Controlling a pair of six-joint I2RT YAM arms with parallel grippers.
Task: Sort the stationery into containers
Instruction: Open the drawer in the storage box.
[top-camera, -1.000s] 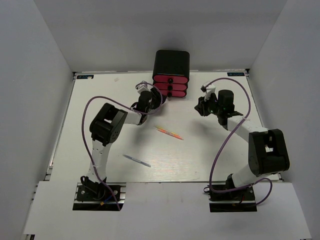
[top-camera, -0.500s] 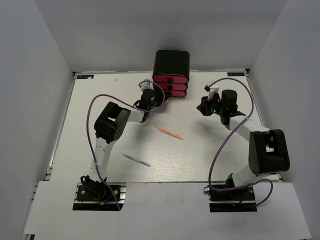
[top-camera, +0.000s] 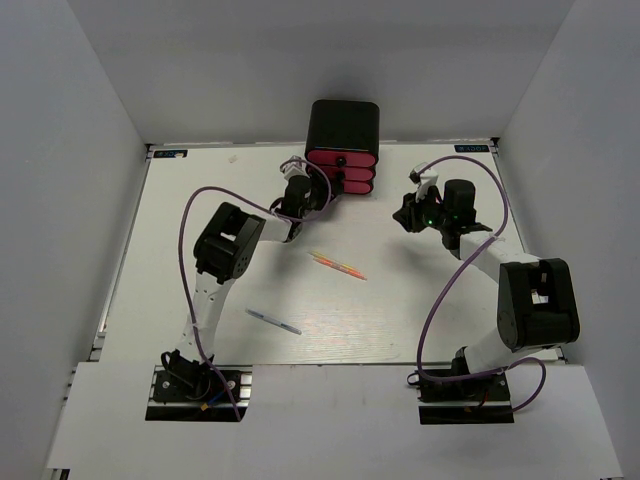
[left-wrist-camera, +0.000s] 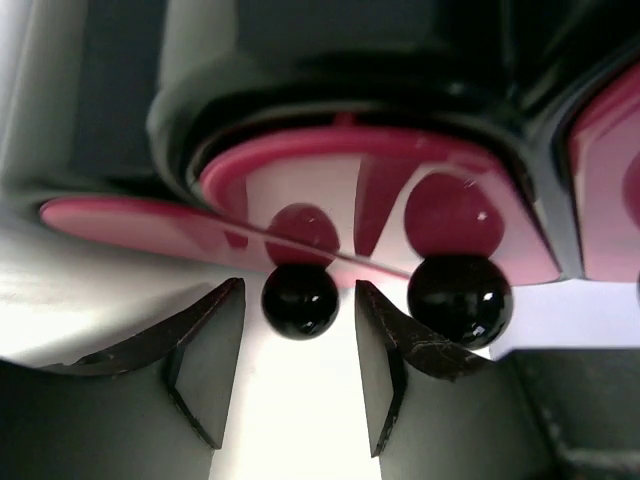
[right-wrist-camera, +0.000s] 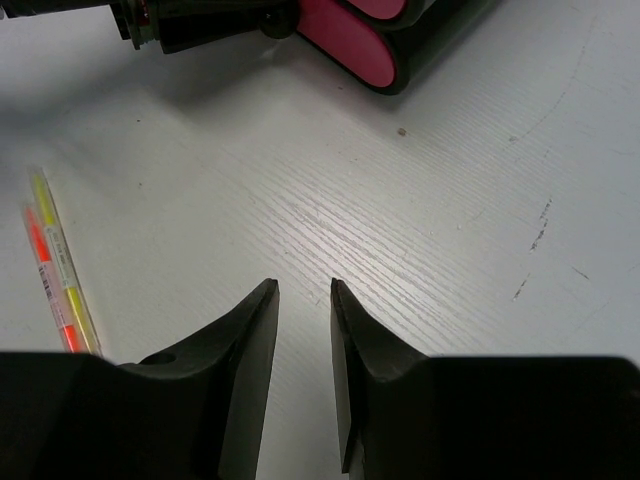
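Left hand (left-wrist-camera: 299, 320) spread, fingers either side of a black knob (left-wrist-camera: 300, 298) on a pink drawer (left-wrist-camera: 380, 200), right hand (right-wrist-camera: 303, 290) narrowly parted, empty, over the surface (right-wrist-camera: 450, 250), two thin pens (right-wrist-camera: 55, 270) to its left.

No legible text, blue stickers (top-camera: 470, 149) on table (top-camera: 380, 320) illegibly small

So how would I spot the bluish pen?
Start at the white table, near half, beside the left arm. The pen lies alone there, thin and blue-grey; the other pens, nearer the drawers, are orange and yellow.
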